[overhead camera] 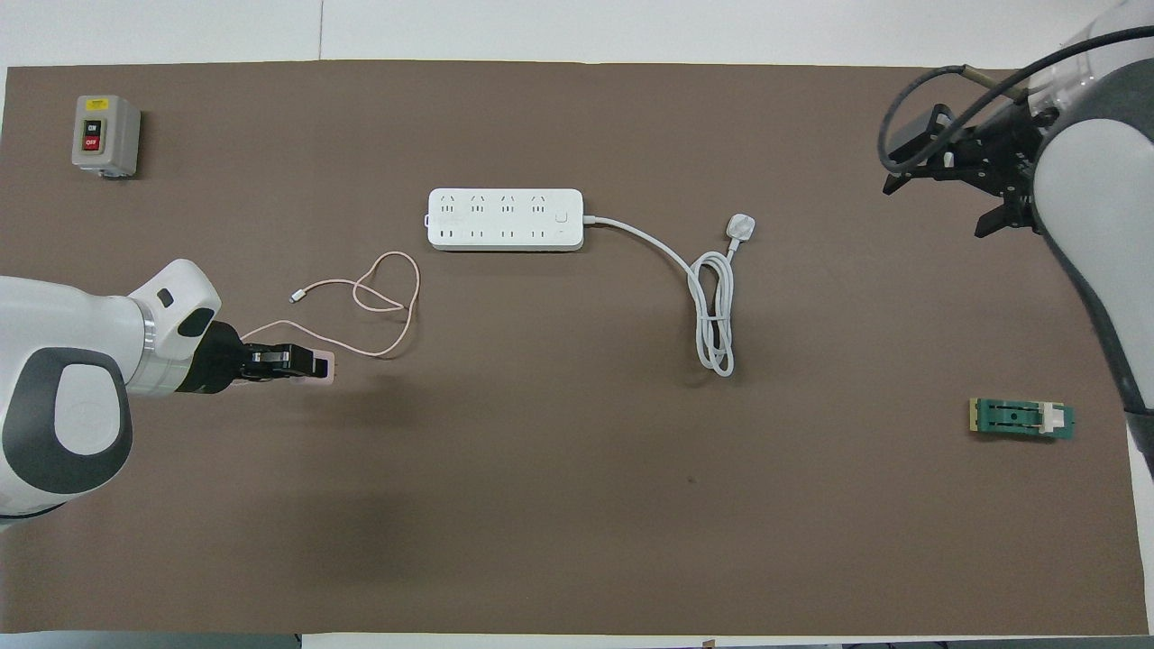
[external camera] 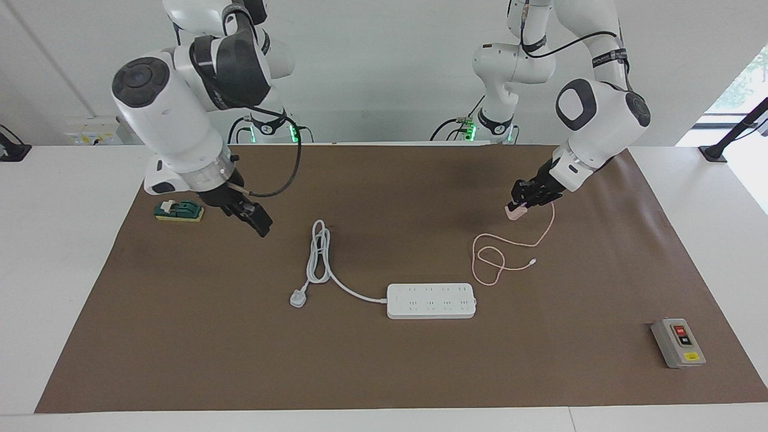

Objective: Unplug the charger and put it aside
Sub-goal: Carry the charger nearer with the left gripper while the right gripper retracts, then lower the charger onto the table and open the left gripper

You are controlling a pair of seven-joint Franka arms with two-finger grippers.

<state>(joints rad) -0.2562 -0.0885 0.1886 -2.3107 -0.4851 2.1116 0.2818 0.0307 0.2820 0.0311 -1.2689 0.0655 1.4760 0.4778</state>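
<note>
In the facing view a brown mat (external camera: 384,372) covered the white worktop (external camera: 66,240) before a pale wall; the left gripper (external camera: 517,207), its fingers clamped on the charger (external camera: 513,213), hung low over the mat. Overhead, the right gripper (overhead camera: 938,171), fingers apparently spread and empty, hung over the mat's edge, well apart from the power strip (overhead camera: 505,219)

White wall (external camera: 390,72), bright window (external camera: 741,84)

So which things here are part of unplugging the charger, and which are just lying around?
Job: charger, shut in the left gripper; power strip, now unplugged.
Lying about: grey switch box, green block. Right gripper is drawing back, empty.
</note>
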